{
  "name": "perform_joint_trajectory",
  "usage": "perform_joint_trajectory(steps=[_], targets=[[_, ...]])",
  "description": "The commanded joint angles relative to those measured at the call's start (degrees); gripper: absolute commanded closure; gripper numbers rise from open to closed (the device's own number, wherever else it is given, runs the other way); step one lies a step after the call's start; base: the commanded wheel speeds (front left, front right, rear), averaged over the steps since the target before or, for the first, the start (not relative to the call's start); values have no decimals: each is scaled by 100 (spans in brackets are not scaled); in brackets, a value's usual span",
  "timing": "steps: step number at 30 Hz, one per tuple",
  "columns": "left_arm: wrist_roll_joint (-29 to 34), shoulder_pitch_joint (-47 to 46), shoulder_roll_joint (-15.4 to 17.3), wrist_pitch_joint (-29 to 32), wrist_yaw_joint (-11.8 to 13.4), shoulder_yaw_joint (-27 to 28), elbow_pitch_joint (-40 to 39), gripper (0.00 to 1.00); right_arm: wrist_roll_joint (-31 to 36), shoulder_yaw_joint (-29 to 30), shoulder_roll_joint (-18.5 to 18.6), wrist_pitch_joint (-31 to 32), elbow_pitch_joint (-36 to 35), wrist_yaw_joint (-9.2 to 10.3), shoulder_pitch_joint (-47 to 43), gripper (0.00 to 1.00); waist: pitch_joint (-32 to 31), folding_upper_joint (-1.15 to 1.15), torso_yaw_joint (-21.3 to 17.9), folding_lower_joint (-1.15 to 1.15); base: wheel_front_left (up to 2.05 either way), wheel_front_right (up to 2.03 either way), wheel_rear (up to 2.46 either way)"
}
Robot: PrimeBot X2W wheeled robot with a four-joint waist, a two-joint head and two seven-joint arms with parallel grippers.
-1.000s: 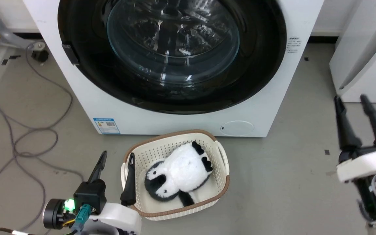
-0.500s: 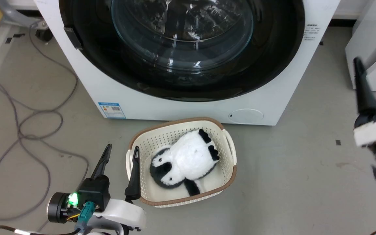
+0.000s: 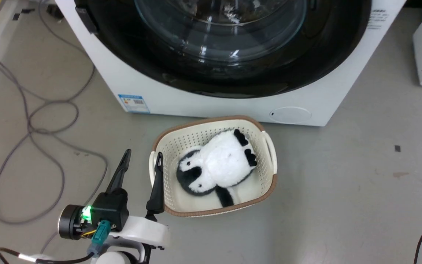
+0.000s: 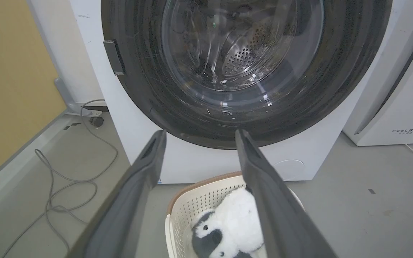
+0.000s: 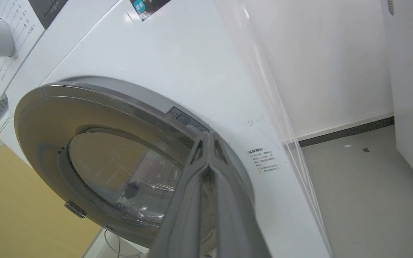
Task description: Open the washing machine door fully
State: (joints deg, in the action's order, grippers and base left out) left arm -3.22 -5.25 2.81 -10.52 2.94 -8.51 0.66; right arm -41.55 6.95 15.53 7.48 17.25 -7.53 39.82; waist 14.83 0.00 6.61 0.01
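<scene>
Nearby, the left gripper (image 3: 143,154) hung with fingers spread beside the basket (image 3: 211,121). Beyond, the washing machine door (image 3: 214,80) sat closed on the washing machine (image 3: 196,104). The right gripper (image 5: 206,138), fingers pressed together on nothing, pointed at its rim and could skid off the gloss.

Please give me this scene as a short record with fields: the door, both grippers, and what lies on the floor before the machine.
target: door, shut, flush on the washing machine
left arm: left gripper open, empty, low beside the basket
right arm: right gripper shut, empty, tips at the door's rim; contact unclear
floor: basket with a plush toy before the machine; grey cable to the left
progress: door not yet opened
</scene>
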Motion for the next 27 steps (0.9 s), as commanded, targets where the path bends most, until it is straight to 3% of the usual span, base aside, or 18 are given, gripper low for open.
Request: perform_joint_trajectory(steps=[1,15,27], targets=[[-31,-104,5,-61,33,-30,-12,0,-180,58,49,105,187,3,298,100,79,0,62,-1,0,0,0],[-164,-304,6,-253,166,-282,-17,0,-1120,381,244,1866,2213,4,2250,100,549,0,386,-1,0,0,0],[-250,-458,7,-397,246,-461,6,0,-1567,626,467,2787,3437,4,3368,100,843,0,583,-1,0,0,0]])
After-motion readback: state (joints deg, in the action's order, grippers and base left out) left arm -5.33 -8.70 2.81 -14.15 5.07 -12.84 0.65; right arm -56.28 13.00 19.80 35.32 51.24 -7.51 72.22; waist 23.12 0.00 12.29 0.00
